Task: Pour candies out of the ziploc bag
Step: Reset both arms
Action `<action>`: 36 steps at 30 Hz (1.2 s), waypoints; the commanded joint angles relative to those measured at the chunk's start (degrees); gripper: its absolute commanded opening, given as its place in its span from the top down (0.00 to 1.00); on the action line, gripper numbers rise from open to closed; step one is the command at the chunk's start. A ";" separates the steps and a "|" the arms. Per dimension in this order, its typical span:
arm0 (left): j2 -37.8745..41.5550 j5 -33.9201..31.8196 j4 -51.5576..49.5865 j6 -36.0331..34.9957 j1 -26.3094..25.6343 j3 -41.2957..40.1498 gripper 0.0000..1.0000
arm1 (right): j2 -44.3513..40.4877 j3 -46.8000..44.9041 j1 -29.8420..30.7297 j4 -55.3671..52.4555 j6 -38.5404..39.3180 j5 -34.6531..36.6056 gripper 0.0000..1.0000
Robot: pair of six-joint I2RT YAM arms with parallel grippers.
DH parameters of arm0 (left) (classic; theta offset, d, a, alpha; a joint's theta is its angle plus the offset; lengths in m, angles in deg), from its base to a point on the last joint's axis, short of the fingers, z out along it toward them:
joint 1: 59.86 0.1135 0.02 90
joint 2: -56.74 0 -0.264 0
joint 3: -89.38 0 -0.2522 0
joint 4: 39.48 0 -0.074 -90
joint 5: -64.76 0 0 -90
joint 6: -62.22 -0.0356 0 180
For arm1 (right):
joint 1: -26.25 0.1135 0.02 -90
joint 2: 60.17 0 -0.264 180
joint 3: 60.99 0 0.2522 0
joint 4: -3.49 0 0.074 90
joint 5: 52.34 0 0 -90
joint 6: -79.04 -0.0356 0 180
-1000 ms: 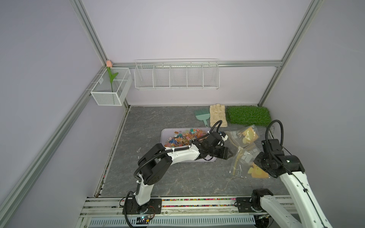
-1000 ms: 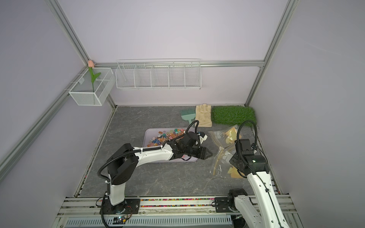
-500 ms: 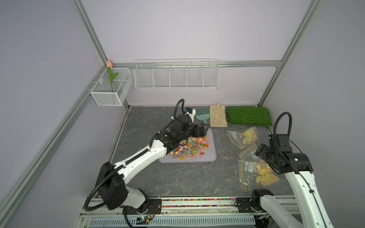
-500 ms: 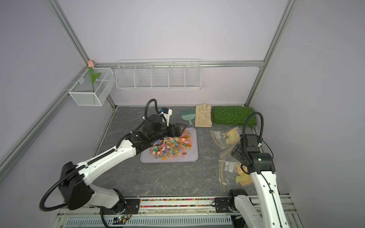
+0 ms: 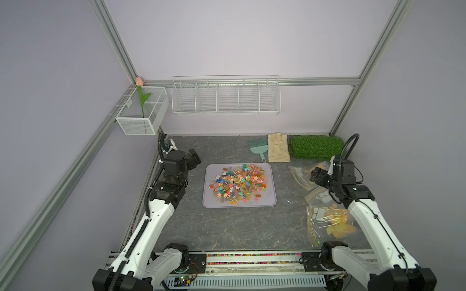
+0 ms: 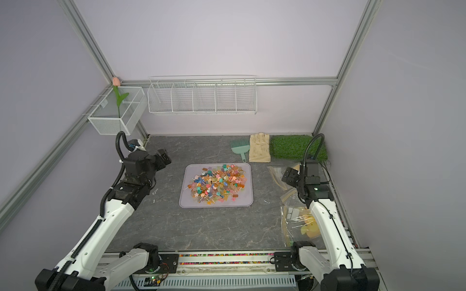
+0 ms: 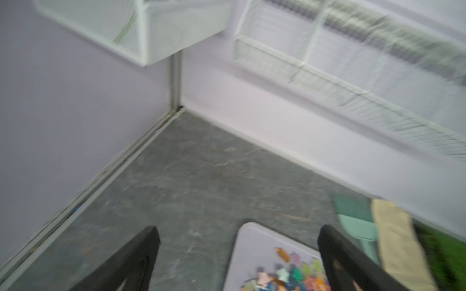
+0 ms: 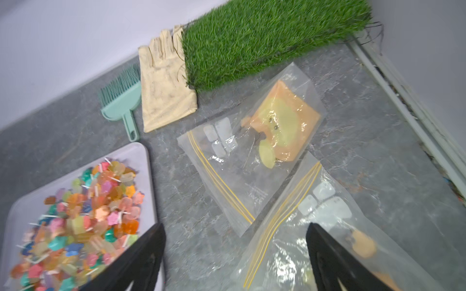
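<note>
A grey marbled table is closed in by lilac walls on the left, back and right. A pale tray lies flat near the middle, well apart from every wall. The candies are heaped on it, all inside its rim. The heap is wider across than it is deep, so its long axis runs left to right. Bare tray shows along the left side and the near edge. The thin white sticks point every which way.

Open room lies in front of the tray, up to the robot's rail, and to its left, up to the wall. Along the back wall on the right, a teal brush, a cream glove and a green grass mat sit in a row. The right side is crowded with clear zip bags lying flat, printed with yellow and orange pictures, close to the right wall's rail.

The left gripper hovers near the tray's far left corner, fingers spread wide and holding nothing. The right gripper hovers over the bags, right of the tray, just as wide and empty.
</note>
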 commanded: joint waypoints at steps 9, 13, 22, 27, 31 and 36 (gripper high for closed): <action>-9.08 -6.82 31.16 -12.76 5.97 -20.65 0.00 | 4.56 -20.19 0.39 48.64 17.77 6.49 0.05; -14.24 -3.53 45.80 -15.29 6.01 -27.06 0.00 | 8.37 -23.69 1.07 57.17 20.80 5.25 0.04; -25.01 5.93 53.37 -22.03 7.15 -23.73 0.00 | 18.21 -26.63 2.04 71.15 25.25 4.34 0.01; -28.20 10.90 60.11 -21.51 8.95 -26.33 0.00 | 24.35 -28.94 1.77 81.71 27.01 3.11 0.01; -29.31 11.59 64.17 -22.23 9.13 -27.60 0.00 | 31.68 -27.95 1.75 87.79 26.11 6.89 0.03; -29.44 11.56 64.75 -22.37 9.08 -27.84 0.00 | 30.38 -24.23 -0.71 78.49 23.69 2.92 0.10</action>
